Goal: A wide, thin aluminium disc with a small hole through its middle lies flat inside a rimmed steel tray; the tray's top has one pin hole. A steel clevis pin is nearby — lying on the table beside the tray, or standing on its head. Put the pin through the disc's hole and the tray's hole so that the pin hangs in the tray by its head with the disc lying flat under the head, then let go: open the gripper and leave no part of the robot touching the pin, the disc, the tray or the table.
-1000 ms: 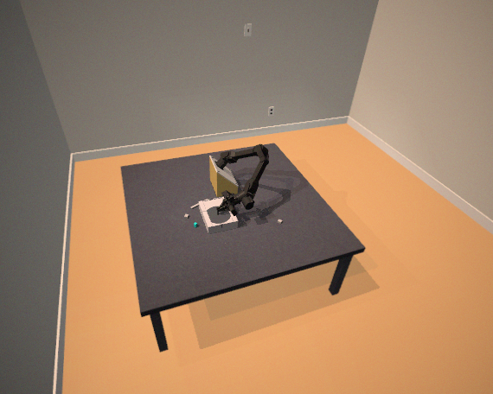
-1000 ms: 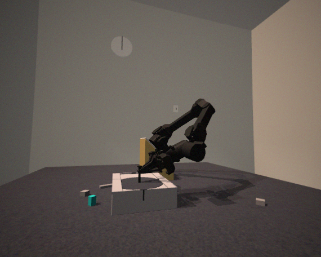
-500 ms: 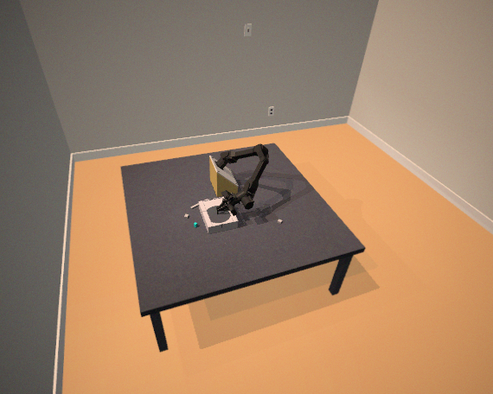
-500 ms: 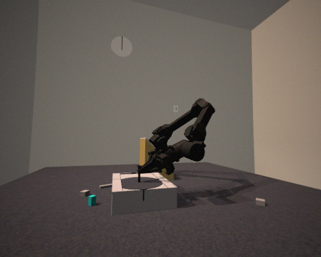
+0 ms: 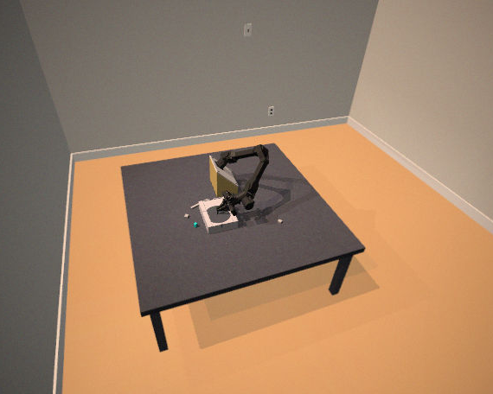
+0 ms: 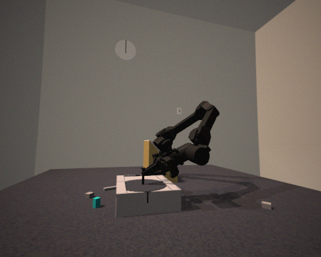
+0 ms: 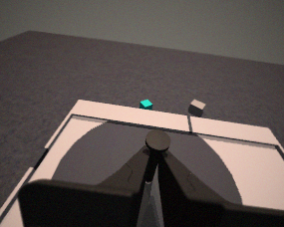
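Clevis Pin Held Upright Over the Disc

Top view: The table (image 5: 178,268) fills the middle of the frame. The tray (image 5: 222,226) (image 6: 148,204) (image 7: 110,111) is near the table's centre, with the disc (image 5: 214,218) (image 6: 155,186) (image 7: 85,154) lying inside its rim. The arm (image 5: 257,174) (image 6: 209,121) reaches down to the tray from the upper right. A yellow-sided panel (image 5: 219,183) (image 6: 146,153) stands behind the tray.

Exterior view: The gripper (image 5: 219,211) (image 6: 144,172) (image 7: 153,151) is clamped on the clevis pin (image 6: 143,178) (image 7: 157,141) just below its head. The pin is upright, head uppermost, with its shank extending down to the disc region. Whether the tip has entered the hole appears uncertain from this angle. The head is well clear of the disc surface. A teal block (image 5: 195,225) (image 6: 96,202) (image 7: 146,104) and a pale block (image 5: 187,215) (image 6: 89,194) (image 7: 197,107) rest left of the tray; another pale piece (image 5: 279,221) (image 6: 266,205) lies at lower right.

Wrist view: The round pin head is located at centre frame, above the converging fingers. The dark disc spans the area behind it. The teal block and the pale block are visible beyond the tray's far rim.
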Controlling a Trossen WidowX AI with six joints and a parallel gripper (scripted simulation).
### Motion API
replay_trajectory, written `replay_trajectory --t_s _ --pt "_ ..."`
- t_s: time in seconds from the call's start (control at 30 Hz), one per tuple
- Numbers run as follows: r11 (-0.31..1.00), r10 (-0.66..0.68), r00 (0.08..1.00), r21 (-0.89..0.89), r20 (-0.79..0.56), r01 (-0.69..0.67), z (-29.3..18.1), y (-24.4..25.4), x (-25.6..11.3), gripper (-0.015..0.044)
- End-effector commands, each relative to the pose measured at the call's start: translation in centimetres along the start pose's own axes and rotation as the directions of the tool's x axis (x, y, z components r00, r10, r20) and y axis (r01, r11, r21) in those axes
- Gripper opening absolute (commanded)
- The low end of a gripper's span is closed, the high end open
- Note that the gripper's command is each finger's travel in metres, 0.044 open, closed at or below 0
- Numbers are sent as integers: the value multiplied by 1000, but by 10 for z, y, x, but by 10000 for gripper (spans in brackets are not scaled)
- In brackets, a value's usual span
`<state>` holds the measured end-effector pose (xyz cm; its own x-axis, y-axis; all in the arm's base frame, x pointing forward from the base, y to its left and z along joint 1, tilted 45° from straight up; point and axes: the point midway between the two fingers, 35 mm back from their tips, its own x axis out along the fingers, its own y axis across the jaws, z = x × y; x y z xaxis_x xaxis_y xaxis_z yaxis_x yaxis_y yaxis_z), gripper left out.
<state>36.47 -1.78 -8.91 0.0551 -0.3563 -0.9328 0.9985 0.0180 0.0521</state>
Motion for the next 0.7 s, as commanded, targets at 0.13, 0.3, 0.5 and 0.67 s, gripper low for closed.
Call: replay_trajectory --t_s 0.13,0.3,0.5,0.67 --pt "1000 0 1000 11 12 0 -1 0 1 0" --pt "1000 5 1000 23 13 -6 -1 0 1 0" --pt "1000 8 1000 29 7 -9 0 -1 1 0" --pt "999 10 1000 33 -1 -10 0 -1 1 0"
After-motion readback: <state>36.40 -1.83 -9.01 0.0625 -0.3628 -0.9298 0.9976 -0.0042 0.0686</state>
